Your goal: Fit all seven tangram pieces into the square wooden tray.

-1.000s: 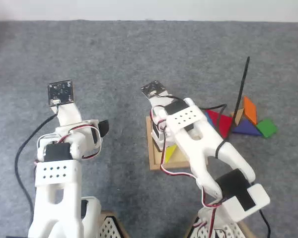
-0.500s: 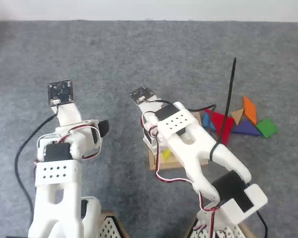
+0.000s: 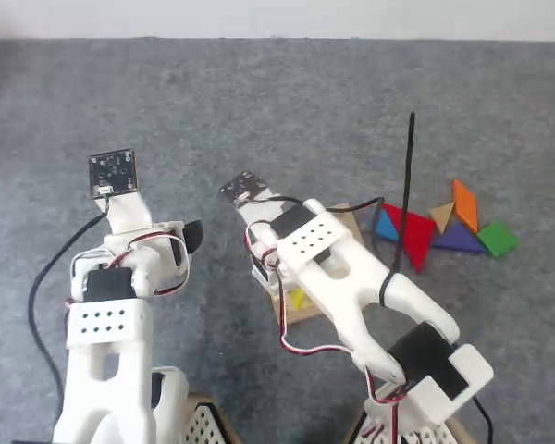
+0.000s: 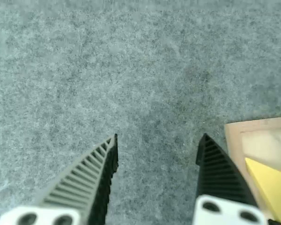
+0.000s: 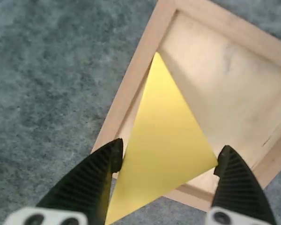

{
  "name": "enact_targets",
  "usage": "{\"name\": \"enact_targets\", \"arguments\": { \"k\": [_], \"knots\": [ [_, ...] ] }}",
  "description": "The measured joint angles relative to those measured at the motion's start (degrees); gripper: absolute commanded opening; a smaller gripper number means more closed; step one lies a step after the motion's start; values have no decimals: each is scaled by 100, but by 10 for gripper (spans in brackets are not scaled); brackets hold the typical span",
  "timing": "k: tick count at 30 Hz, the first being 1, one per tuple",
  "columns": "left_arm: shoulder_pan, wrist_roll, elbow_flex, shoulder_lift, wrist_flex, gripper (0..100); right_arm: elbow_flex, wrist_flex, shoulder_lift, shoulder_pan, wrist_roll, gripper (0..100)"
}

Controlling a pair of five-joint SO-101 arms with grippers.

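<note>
The square wooden tray [image 5: 131, 79] holds a yellow triangle [image 5: 164, 122] that is tilted up, its near end over the tray's wall. My right gripper [image 5: 171, 147] is closed on it, one finger on each side of the triangle's wide end. From above, the right arm [image 3: 324, 245] covers most of the tray [image 3: 301, 313], and a bit of the yellow triangle [image 3: 299, 298] shows under it. My left gripper [image 4: 159, 145] is open over bare carpet, left of the tray's corner [image 4: 234, 129]. Loose pieces lie right of the tray: red [image 3: 409, 231], blue [image 3: 386, 225], tan [image 3: 441, 217], orange [image 3: 465, 203], purple [image 3: 458, 239], green [image 3: 497, 238].
Grey carpet [image 3: 259, 102] covers the whole table. A black cable [image 3: 405, 185] rises from the right arm between the tray and the loose pieces. The left arm [image 3: 120, 268] stands to the left, its gripper [image 3: 191, 237] a short way from the tray.
The right arm has swung to the left over the tray, and its black cable moved left with it. The left arm has kept still.
</note>
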Motion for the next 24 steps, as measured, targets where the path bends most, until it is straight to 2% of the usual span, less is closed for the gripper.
{"name": "enact_targets", "arguments": {
  "k": [16, 22, 24],
  "knots": [
    [0, 0, 0, 0, 0, 269, 343, -299, 0, -62, 88, 288],
    [0, 0, 0, 0, 0, 269, 352, -343, 0, -70, 105, 448],
    [0, 0, 0, 0, 0, 269, 352, -378, 0, -79, 105, 465]
  ]
}}
